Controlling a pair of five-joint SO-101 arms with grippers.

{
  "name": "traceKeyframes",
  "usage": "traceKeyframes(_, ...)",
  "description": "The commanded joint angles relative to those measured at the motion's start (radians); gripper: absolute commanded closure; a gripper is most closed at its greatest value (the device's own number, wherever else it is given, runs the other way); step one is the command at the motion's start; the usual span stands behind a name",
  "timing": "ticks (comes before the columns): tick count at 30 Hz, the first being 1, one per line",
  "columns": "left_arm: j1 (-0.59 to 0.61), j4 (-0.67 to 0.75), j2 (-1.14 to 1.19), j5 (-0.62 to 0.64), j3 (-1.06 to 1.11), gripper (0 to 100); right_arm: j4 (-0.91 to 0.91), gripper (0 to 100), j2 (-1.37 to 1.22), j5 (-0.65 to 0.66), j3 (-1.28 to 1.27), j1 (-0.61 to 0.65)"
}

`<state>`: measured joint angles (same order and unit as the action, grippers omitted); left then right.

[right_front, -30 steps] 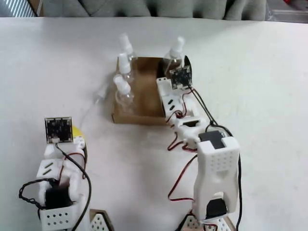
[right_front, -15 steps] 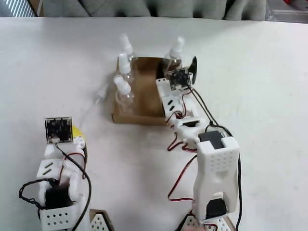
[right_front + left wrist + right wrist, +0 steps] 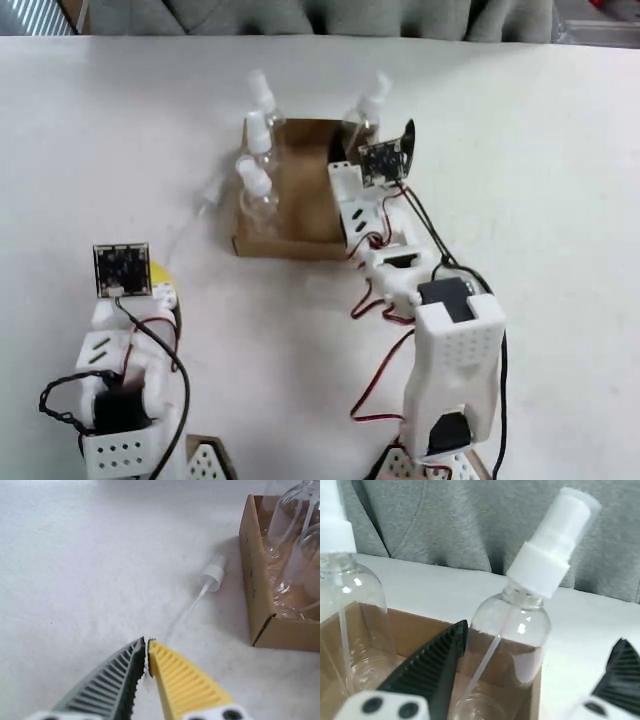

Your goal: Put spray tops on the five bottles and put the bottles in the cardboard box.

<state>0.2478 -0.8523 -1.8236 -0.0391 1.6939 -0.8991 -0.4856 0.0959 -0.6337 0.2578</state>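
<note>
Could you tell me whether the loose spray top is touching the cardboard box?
Apart: the left wrist view shows bare table between the spray top and the cardboard box.

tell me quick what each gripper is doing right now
Left gripper: shut, empty.
Right gripper: open, a spray-topped bottle between its fingers.

High view: the right arm (image 3: 455, 340) hides the right wall of the box (image 3: 295, 190) and the base of the far-right bottle (image 3: 372, 97). The left wrist view's edge cuts the box.

light: bright, even
shadows: soft one beside the cardboard box (image 3: 255, 580) (pretty faint)
glare: glints on bottles (image 3: 520, 630) in it
</note>
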Motion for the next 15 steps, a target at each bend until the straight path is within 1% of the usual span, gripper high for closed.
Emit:
traceKeyframes(1,0.008,0.003,-0.007,-0.008,0.000,98,-0.010,62.0,0.061,0.003,0.006,0.005)
traceKeyframes(12,0.008,0.003,-0.007,-0.008,0.000,98,-0.007,62.0,0.051,0.011,0.005,0.007)
traceKeyframes(15,0.008,0.003,-0.007,-0.008,0.000,98,-0.007,62.0,0.059,0.071,-0.020,0.008)
